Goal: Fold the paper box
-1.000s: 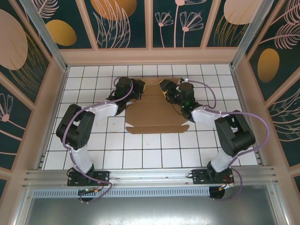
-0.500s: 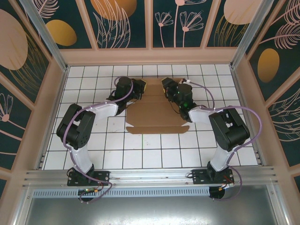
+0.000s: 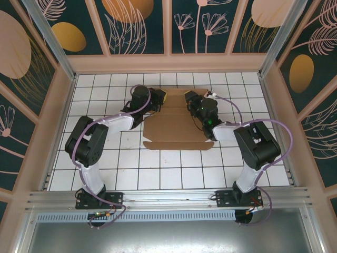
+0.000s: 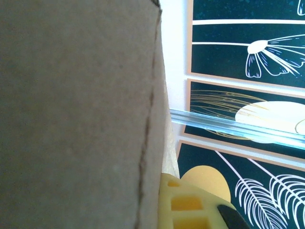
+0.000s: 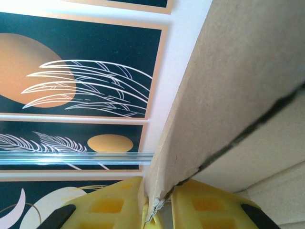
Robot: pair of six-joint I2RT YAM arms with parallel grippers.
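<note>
Where the left tool (image 3: 160,97) pinches, the paper box (image 4: 71,114) hides it.

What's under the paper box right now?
The paper box rests on the white tiled table; tiles show beyond its near edge. Anything beneath the cardboard itself is covered, so cannot tell.

There's the paper box (image 3: 176,126), matt brown cardboard, fibrous and rough up close. The right gripper (image 5: 158,205) has fingers (image 5: 112,202) of smooth yellow plastic. The table (image 3: 158,168) is white tile, faintly glossy.
</note>
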